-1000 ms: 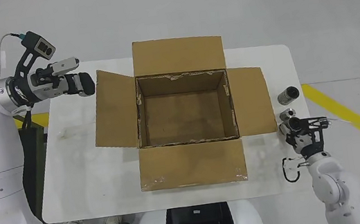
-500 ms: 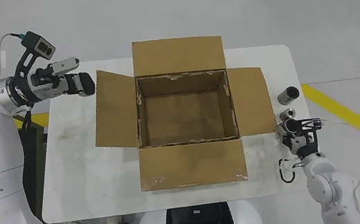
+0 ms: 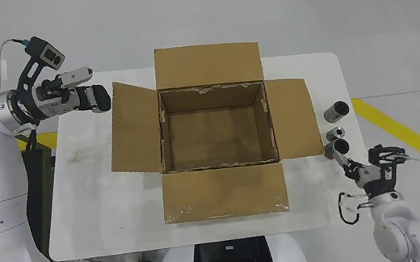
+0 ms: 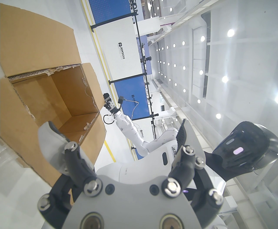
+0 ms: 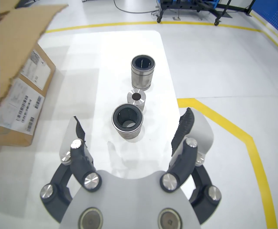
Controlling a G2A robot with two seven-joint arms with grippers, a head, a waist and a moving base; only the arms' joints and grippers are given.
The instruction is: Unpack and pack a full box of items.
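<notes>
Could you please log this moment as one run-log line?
box open, empty | three metal cylinders upright on table | right gripper open, facing nearest cylinder | left gripper open, off the opposite flap

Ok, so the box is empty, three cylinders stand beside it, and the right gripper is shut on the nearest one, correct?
Not shut. The right wrist view shows the right gripper open, jaws wide apart, with the nearest cylinder standing free on the table. The rest holds: the box is empty and three cylinders stand beside it.
</notes>
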